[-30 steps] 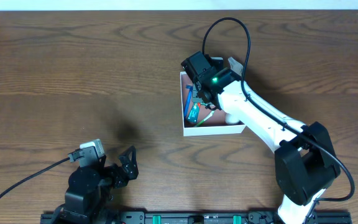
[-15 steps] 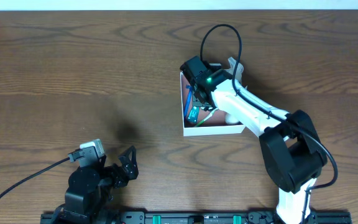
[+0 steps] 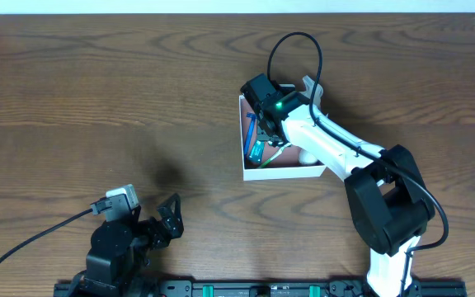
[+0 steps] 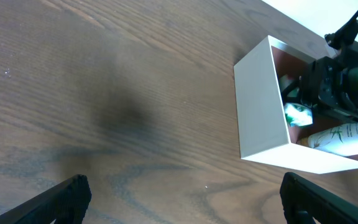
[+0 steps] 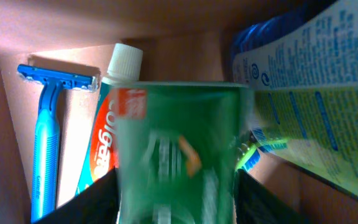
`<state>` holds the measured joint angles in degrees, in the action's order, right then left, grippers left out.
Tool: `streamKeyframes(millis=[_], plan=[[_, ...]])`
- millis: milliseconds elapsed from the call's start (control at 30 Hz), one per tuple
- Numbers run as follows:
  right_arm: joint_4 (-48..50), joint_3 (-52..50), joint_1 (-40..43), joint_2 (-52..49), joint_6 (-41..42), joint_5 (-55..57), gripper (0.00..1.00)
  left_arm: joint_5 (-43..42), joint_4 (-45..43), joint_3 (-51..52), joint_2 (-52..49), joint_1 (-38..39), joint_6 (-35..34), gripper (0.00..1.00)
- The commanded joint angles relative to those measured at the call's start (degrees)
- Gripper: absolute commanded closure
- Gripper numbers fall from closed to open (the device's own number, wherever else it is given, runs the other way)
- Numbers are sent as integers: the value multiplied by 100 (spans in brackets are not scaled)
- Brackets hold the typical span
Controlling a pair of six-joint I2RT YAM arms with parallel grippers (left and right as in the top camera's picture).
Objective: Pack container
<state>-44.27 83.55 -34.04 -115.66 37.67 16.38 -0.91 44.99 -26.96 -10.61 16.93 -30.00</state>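
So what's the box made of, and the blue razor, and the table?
The box looks like cardboard: thin, flat, matte walls, white outside, pinkish-brown inside. The blue razor looks like plastic, smooth and a bit shiny, all one colour. The table shows brown wood grain, though it could be a printed surface.

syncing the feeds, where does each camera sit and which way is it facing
Overhead: above the table, looking down; left gripper parked, right gripper in the container.
Left wrist: low, facing the container's white wall; own open fingertips at bottom corners.
Right wrist: inside the container, on razor and toothpaste; fingers flank a green packet.
Shared: the container.
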Motion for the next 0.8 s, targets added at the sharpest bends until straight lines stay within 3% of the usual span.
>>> streamKeyframes(millis=[0, 467, 767], plan=[[-7, 0, 83, 13, -52, 96, 41, 28, -2, -26, 26, -26, 13, 2], [11, 155, 81, 87, -289, 68, 38, 28, -2, -26, 26, -26, 13, 2], [-376, 1333, 105, 669, -846, -35, 34, 28, -2, -26, 26, -26, 13, 2]])
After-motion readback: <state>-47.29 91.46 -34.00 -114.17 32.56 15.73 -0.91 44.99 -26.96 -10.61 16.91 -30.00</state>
